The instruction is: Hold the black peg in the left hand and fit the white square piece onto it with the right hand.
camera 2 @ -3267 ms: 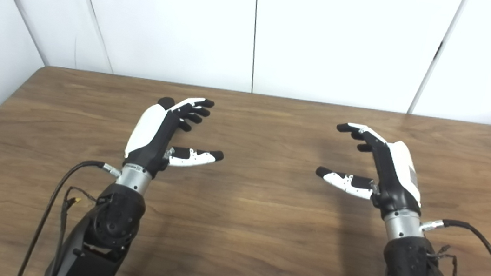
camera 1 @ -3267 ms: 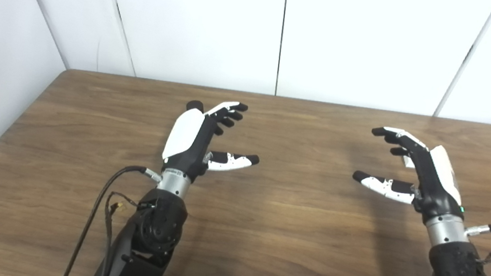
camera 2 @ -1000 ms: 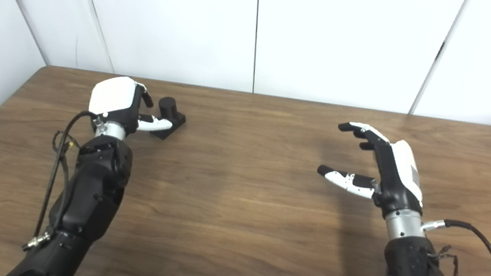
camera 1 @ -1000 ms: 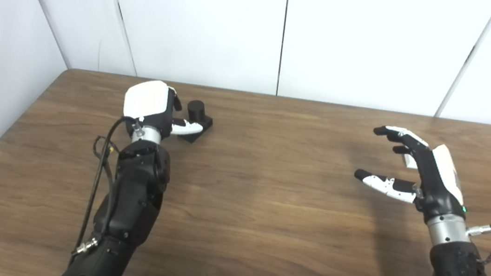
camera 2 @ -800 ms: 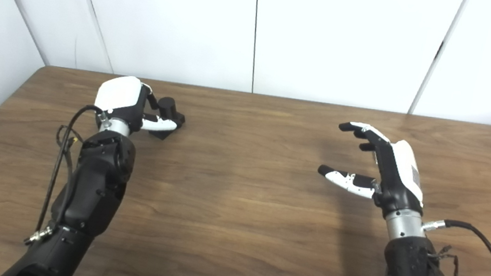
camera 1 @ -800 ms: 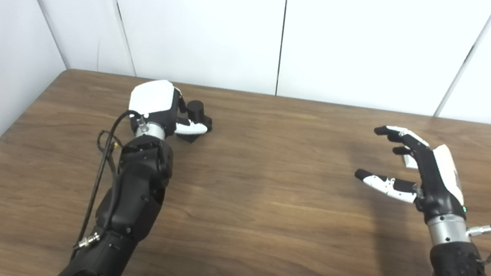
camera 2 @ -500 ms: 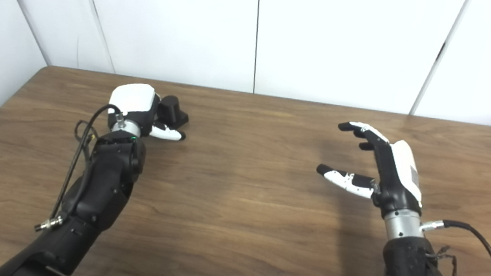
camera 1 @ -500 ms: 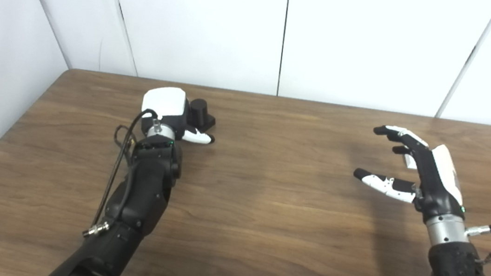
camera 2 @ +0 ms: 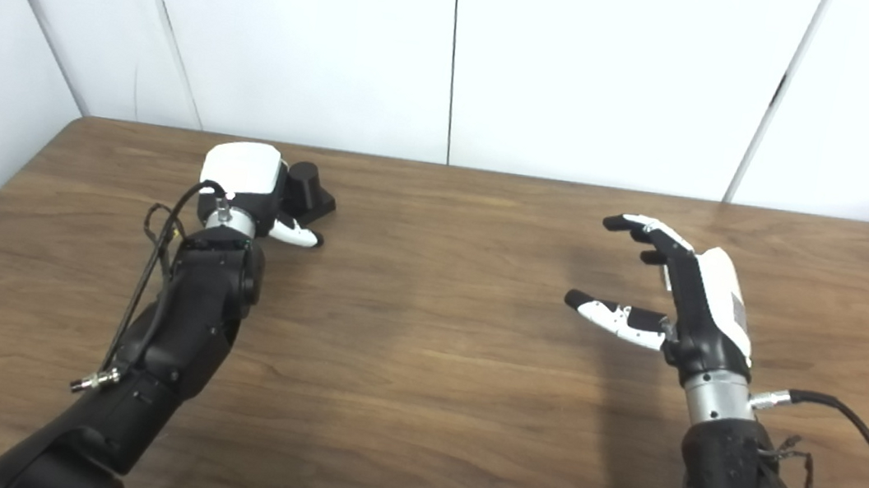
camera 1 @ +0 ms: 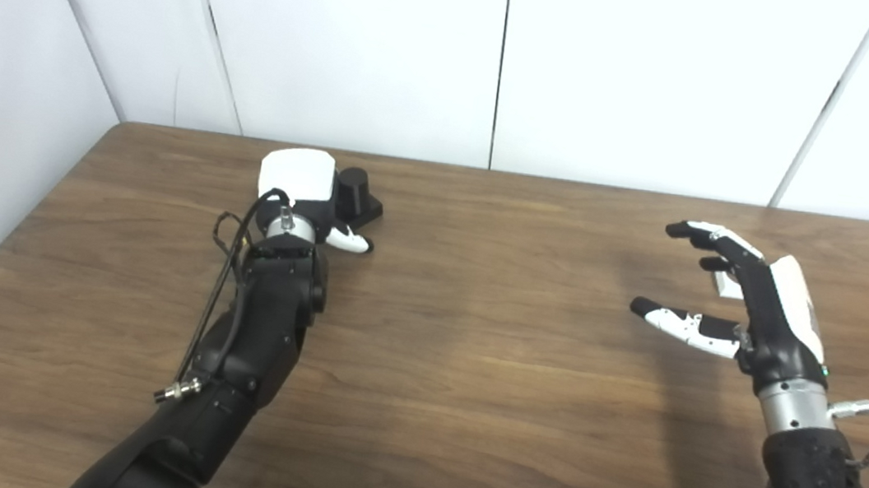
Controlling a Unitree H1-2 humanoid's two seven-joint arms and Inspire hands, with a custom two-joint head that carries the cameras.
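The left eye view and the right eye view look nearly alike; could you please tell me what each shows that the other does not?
The left eye view shows more of the white piece, peeking out beyond the right hand; in the right eye view that hand appears to cover all but a sliver of it. Only the right eye view shows the right arm's cable curving down to the bottom edge. Both show the left hand against the black peg, the right hand open, and the table.
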